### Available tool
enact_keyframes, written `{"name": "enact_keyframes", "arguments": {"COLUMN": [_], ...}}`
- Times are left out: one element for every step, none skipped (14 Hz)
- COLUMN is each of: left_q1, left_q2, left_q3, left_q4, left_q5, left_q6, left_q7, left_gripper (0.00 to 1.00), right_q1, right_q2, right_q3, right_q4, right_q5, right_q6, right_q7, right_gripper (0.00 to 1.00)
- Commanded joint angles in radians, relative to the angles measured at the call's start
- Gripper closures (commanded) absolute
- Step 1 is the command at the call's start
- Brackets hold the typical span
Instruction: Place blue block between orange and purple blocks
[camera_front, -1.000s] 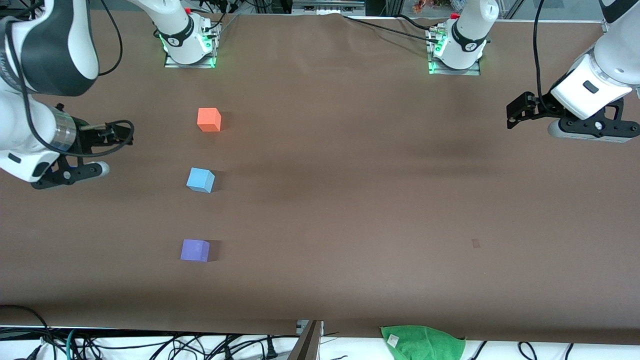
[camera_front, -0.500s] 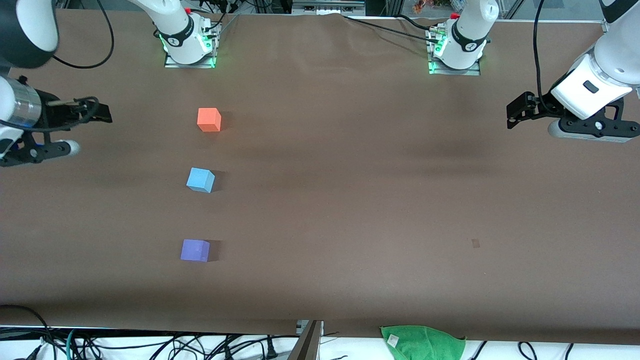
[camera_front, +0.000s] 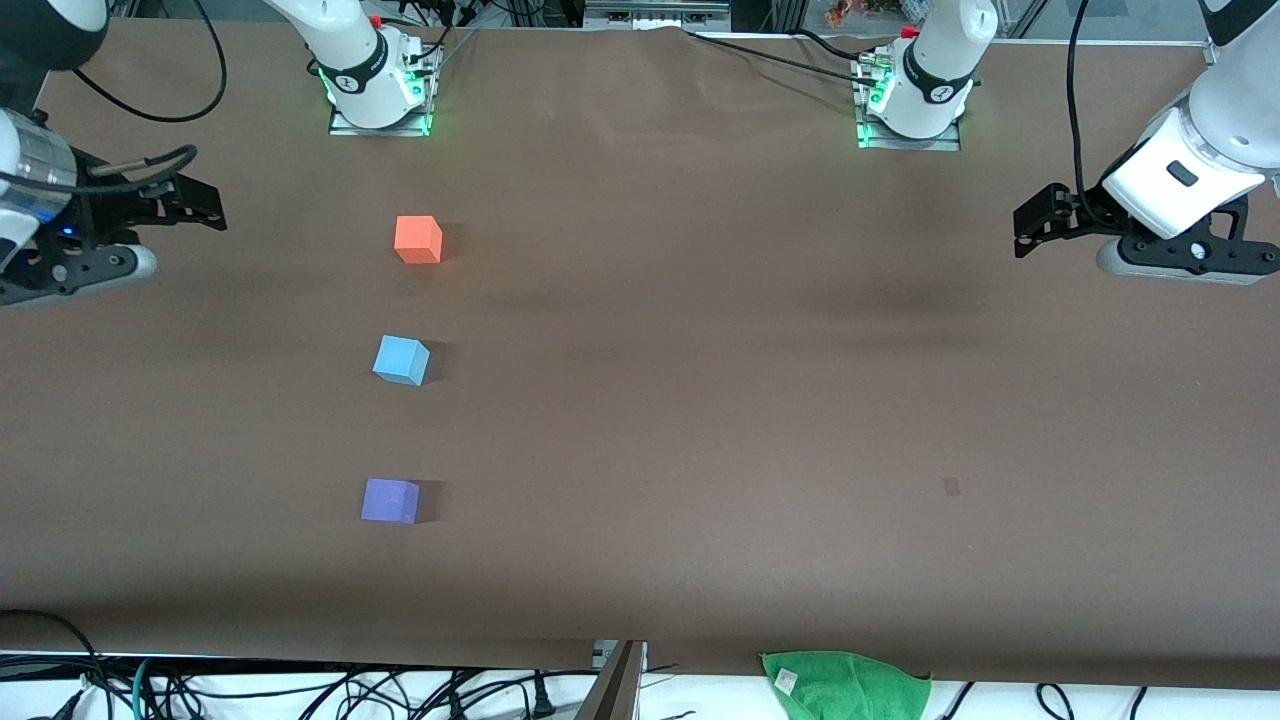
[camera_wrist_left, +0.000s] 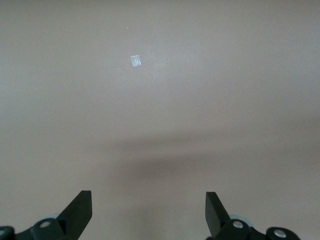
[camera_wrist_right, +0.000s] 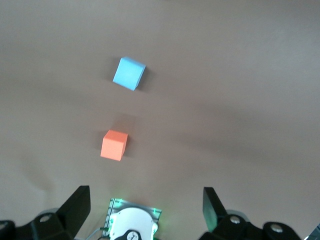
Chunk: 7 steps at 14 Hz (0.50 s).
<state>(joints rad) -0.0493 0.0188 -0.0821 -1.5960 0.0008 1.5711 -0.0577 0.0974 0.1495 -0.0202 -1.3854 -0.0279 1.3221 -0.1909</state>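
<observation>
The blue block (camera_front: 401, 360) sat on the brown table (camera_front: 700, 400) between the orange block (camera_front: 418, 239) and purple block (camera_front: 390, 501), all three well apart. Right gripper (camera_wrist_right: 145, 200) hung empty, fingers spread, over the table edge at its own end; left gripper (camera_wrist_left: 149, 205), also spread and empty, waited over bare table. Little risk looked left: only a stray arm sweep nudging the row.

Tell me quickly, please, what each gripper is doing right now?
Left gripper: open, holding nothing, above bare table.
Right gripper: open, holding nothing, at its end of the table.
</observation>
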Motion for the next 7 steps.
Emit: {"name": "enact_keyframes", "arguments": {"left_q1": [0.002, 0.002, 0.002, 0.002, 0.002, 0.002, 0.002], "left_q2": [-0.011, -0.011, -0.011, -0.011, -0.011, -0.011, -0.011], "left_q3": [-0.002, -0.002, -0.002, -0.002, -0.002, -0.002, -0.002], "left_q4": [0.004, 0.004, 0.004, 0.004, 0.004, 0.004, 0.004], "left_q5": [0.021, 0.021, 0.021, 0.021, 0.021, 0.022, 0.021], "left_q6": [-0.002, -0.002, -0.002, -0.002, -0.002, -0.002, -0.002], "left_q7": [0.007, 0.007, 0.007, 0.007, 0.007, 0.007, 0.009], "left_gripper": [0.00, 0.00, 0.00, 0.00, 0.00, 0.00, 0.00], "right_q1": [-0.051, -0.062, -0.083, -0.087, -0.087, -0.088, -0.088], "right_q2": [-0.103, -0.120, -0.133, -0.146, -0.150, -0.153, -0.157], "right_q3": [0.028, 0.028, 0.029, 0.029, 0.031, 0.045, 0.068], "right_q4": [-0.070, -0.079, -0.096, -0.136, -0.144, -0.143, -0.144], "right_q5": [-0.015, -0.017, -0.011, -0.012, -0.012, -0.010, -0.012], "right_q6": [0.055, 0.057, 0.087, 0.110, 0.111, 0.109, 0.103], "right_q7": [0.010, 0.013, -0.002, -0.027, -0.039, -0.021, 0.000], "right_gripper": [0.01, 0.01, 0.01, 0.01, 0.01, 0.01, 0.01]}}
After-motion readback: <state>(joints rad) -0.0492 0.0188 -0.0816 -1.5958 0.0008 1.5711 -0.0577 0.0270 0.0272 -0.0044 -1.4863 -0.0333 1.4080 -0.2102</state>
